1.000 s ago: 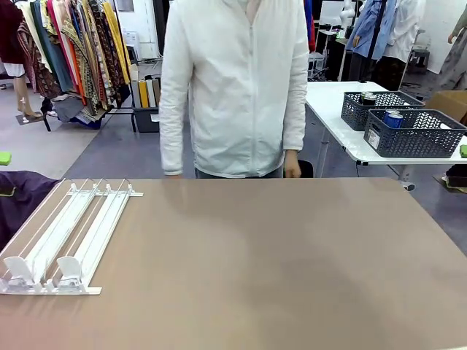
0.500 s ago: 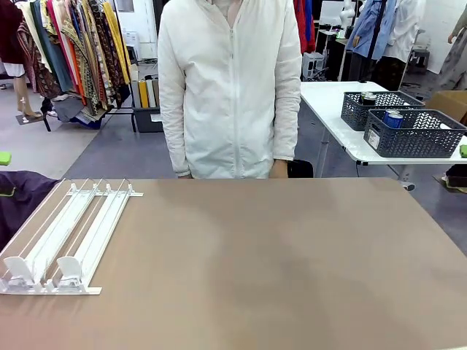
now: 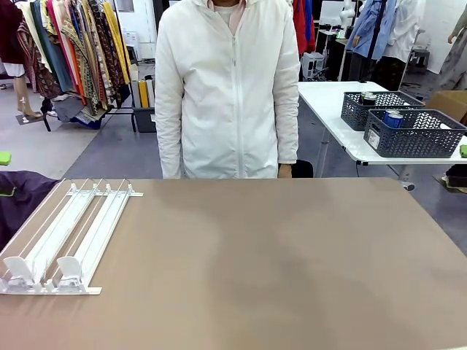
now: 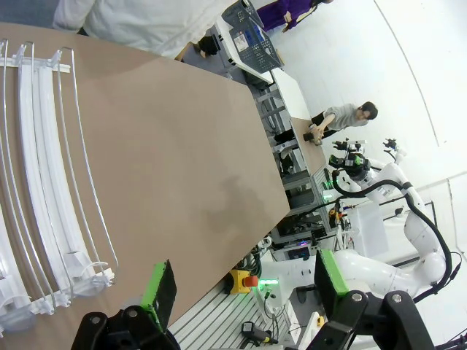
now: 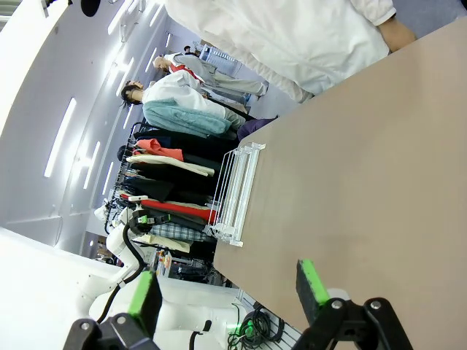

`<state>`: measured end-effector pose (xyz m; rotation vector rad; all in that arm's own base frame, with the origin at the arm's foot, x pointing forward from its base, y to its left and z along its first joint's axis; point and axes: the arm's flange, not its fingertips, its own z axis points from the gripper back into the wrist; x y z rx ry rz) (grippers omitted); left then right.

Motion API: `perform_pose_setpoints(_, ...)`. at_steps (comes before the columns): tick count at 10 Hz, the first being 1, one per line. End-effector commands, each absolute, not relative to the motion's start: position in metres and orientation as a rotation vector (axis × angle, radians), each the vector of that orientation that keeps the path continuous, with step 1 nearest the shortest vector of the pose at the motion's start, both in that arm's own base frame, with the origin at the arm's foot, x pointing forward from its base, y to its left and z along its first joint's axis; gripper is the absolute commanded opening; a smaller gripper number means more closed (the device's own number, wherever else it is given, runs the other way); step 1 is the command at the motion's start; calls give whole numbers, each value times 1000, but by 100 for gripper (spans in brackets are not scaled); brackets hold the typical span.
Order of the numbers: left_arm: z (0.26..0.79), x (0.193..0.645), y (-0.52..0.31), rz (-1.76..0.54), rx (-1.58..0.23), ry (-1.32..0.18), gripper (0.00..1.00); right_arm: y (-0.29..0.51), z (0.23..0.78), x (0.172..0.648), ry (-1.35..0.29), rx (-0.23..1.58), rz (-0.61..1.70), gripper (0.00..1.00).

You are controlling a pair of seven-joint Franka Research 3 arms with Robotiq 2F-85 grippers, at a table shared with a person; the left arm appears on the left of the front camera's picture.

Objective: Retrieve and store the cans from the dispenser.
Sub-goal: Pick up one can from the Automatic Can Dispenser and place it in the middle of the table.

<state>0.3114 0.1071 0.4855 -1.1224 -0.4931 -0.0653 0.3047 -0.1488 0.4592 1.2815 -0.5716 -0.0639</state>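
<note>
The dispenser (image 3: 66, 233) is seen empty; both end effectors, left (image 4: 244, 284) and right (image 5: 226, 288), are held wide open, nothing gripped. A grab could be wasted on bare rails.

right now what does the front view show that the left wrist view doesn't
Front view alone: a rack of colourful clothes at the back left. Left wrist view alone: the left tool, its green pads wide apart and holding nothing. Both: the flat white wire-rail dispenser with no cans in its lanes, the brown tabletop, and the person in a white jacket.
</note>
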Motion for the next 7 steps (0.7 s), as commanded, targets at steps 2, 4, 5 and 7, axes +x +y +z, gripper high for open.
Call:
perform_pose_setpoints(2,487,311,104,-52,-1140,-502,100,-147,464,309,-594,1300,-67,100)
perform_pose_setpoints(4,487,311,104,-52,-1140,-502,100,-147,464,309,-594,1300,-67,100)
perform_pose_setpoints(5,487,311,104,-52,-1140,-502,100,-147,464,309,-594,1300,-67,100)
perform_pose_setpoints(7,487,311,104,-52,-1140,-502,100,-147,464,309,-594,1300,-67,100)
